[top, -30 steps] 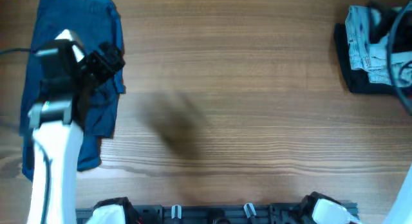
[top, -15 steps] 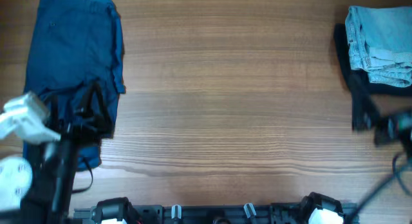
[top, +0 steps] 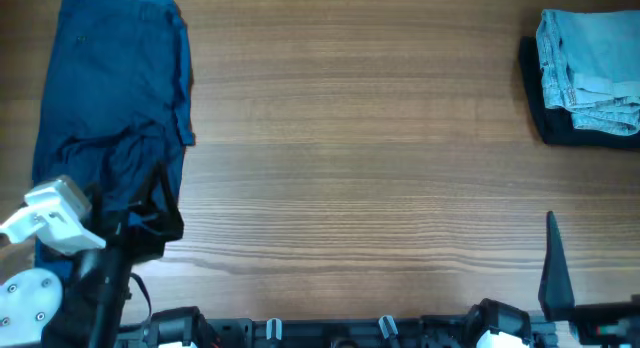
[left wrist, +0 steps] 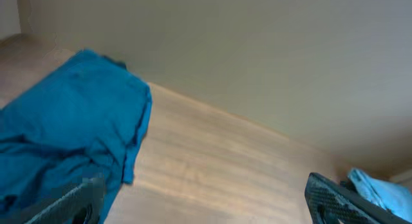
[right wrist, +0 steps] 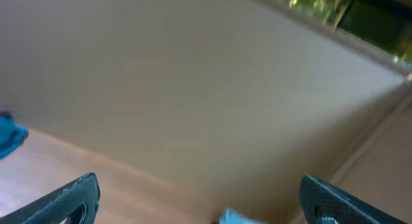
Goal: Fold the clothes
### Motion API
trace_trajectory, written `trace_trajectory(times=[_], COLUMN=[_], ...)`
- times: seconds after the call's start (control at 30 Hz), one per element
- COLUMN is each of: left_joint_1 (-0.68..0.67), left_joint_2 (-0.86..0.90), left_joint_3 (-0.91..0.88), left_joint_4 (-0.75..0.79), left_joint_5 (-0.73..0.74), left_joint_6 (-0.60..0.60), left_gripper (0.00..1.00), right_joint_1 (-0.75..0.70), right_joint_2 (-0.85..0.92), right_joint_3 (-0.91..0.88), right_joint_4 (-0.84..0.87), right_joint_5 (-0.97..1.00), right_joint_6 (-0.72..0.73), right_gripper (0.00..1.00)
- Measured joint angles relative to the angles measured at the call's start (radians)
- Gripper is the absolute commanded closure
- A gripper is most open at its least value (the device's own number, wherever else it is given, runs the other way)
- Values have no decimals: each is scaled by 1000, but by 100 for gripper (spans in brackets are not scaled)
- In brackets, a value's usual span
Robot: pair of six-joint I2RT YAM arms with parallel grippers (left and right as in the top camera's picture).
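A dark blue garment (top: 110,108) lies spread along the table's left edge, its near end rumpled; it also shows in the left wrist view (left wrist: 71,134). Pale light-wash denim shorts (top: 588,73) lie folded on a dark navy garment (top: 560,123) at the far right; a corner of the pale shorts shows in the left wrist view (left wrist: 380,188) and the right wrist view (right wrist: 241,217). My left gripper (top: 150,223) is open and empty at the near left, over the blue garment's near end. My right gripper (top: 553,263) is open and empty at the near right edge.
The wooden table (top: 360,158) stretches between the two piles. A plain beige wall (left wrist: 257,56) rises behind the table's far edge. The arm bases (top: 340,333) sit along the near edge.
Both arms have pulled back toward the near edge. The left gripper has come off the blue garment's middle. The right gripper has left the folded stack at the right.
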Motion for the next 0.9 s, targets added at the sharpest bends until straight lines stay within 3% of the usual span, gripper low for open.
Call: trace_trajectory(times=[0.47, 0.9], left_joint_1=[0, 0], left_joint_2=[0, 0], left_joint_3=[0, 0], left_joint_4=[-286, -307], left_joint_5=[0, 0], left_joint_6=[0, 1], left_gripper=[0, 0], right_joint_1=[0, 0], right_joint_2=[0, 0], right_joint_3=[0, 0], right_joint_4=[-158, -243], right_joint_5=[5, -101], right_joint_6=[-45, -48], right_gripper=[0, 0])
